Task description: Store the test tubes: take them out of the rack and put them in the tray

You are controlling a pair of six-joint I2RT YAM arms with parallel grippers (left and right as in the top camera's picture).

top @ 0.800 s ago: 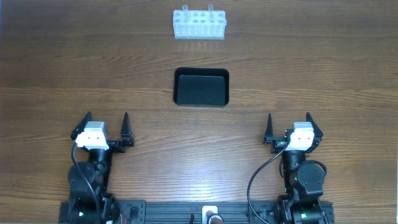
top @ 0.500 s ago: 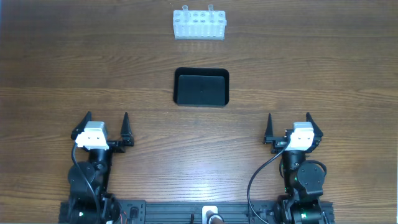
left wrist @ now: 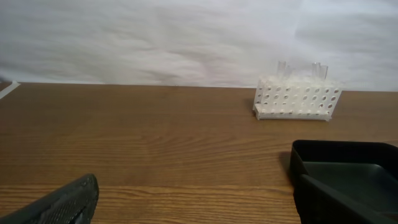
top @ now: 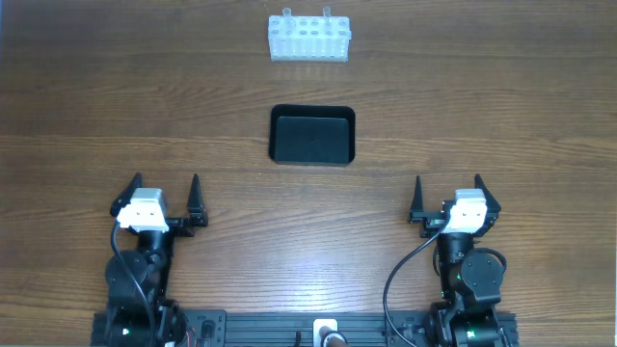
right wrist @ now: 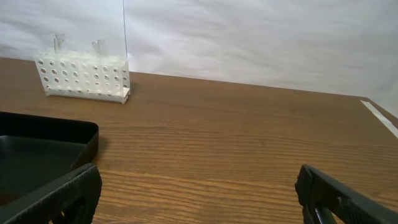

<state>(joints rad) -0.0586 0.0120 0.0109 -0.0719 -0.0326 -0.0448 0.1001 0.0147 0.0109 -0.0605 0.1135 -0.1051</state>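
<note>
From above: a white rack (top: 308, 40) at the far middle of the wooden table (top: 96, 96), with two clear test tubes (top: 286, 14) upright in it, one toward its left end and one right of its middle. Nearer the arms and in line with the rack, but well apart from it, a black tray (top: 312, 140) with its bare floor showing. Down by the bases, the left gripper (top: 164, 183) and the right gripper (top: 448, 183), each spread wide and holding nothing, both pointing up the table. Well short of tray and rack, one on either side of the tray's line. From the left wrist: two dark fingers (left wrist: 62, 202) set far apart, with only wood grain between them. Just beyond one finger, a corner of the tray (left wrist: 348, 163). Farther off, the rack (left wrist: 297, 99) near the table's far edge, before a white wall (left wrist: 155, 37), with both tube tops (left wrist: 320, 68) poking above its upper face. From the right wrist: again two dark fingers (right wrist: 56, 199) wide open over bare wood, gripping nothing. Just past one of them the tray's rim (right wrist: 43, 134), beyond that the rack (right wrist: 84, 76) with the two tubes (right wrist: 59, 42) upright in it, against the same white wall.
</note>
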